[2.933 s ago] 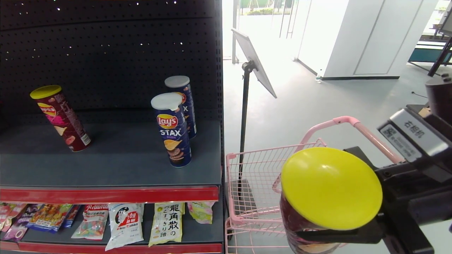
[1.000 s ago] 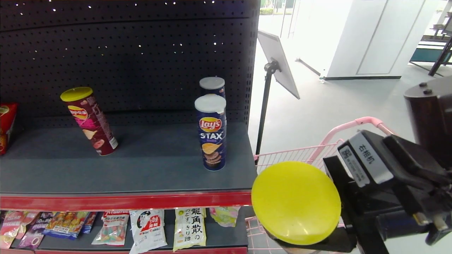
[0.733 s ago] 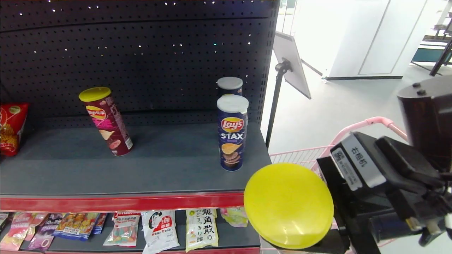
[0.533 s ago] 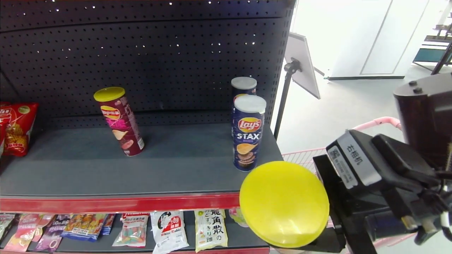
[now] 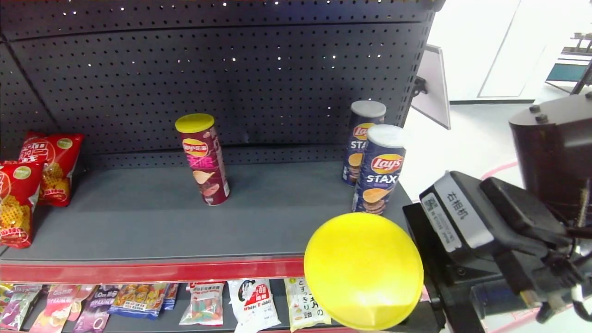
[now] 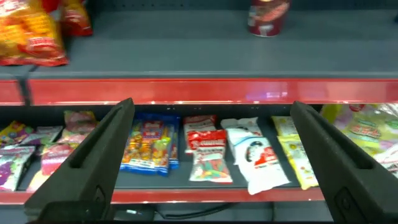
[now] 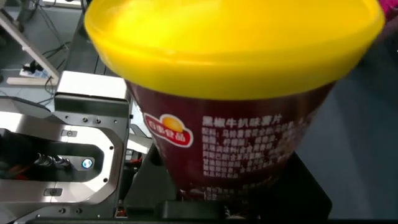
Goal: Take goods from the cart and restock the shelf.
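Can (image 5: 364, 270) with yellow lid was held pinched in right gripper (image 7: 249, 208), just short of the shelf (image 5: 138, 222) ahead. Carry step was judged in hand; placement upright on the bare board ahead, then release, was judged due next. Left gripper (image 6: 211, 106) was spread, empty

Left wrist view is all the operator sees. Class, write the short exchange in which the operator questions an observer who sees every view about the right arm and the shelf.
Operator: Is the right gripper holding anything?
Observer: Yes, it is shut on a maroon can with a yellow lid.
Operator: What stands at the right end of the shelf?
Observer: Two blue cans, one behind the other.
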### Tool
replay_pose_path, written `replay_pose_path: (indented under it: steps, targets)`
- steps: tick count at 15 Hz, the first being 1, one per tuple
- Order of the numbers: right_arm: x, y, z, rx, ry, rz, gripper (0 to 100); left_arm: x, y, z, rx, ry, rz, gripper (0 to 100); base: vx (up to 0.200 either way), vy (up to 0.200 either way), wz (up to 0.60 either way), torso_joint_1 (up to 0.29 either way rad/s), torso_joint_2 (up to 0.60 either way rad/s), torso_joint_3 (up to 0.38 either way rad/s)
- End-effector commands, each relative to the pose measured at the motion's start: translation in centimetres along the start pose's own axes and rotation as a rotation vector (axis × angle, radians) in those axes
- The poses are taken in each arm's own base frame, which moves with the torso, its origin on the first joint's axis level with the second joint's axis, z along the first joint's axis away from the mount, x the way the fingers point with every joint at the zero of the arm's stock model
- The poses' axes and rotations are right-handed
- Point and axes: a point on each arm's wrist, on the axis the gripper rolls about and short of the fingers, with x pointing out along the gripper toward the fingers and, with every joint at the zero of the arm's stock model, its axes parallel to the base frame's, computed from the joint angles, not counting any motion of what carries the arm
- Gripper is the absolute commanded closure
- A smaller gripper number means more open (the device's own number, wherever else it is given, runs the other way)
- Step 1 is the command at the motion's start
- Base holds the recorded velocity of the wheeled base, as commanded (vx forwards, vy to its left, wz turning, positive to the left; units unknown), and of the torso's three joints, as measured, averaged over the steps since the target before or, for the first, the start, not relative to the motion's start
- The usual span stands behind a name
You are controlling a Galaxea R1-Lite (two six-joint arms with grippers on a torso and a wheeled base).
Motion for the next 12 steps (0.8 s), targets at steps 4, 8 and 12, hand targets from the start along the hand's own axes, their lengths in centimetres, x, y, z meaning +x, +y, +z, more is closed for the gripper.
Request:
replay_pose_path:
  steps: [4, 8, 12]
  targets:
    - [0.39, 0.12, -0.01, -0.001, 0.007, 0.009, 100, 0.0, 0.0, 0.0, 0.0, 0.0, 0.001, 0, 0.0, 0.2, 0.0, 0.004, 0.0, 0.004]
    - [0.53, 0.18, -0.01, -0.002, 0.008, 0.015, 100, 0.0, 0.0, 0.0, 0.0, 0.0, -0.001, 0, 0.0, 0.2, 0.0, 0.004, 0.0, 0.002]
    - [0.79, 0.09, -0.11, 0.0, 0.011, 0.019, 100, 0.0, 0.0, 0.0, 0.0, 0.0, -0.001, 0, 0.0, 0.2, 0.0, 0.0, 0.0, 0.001]
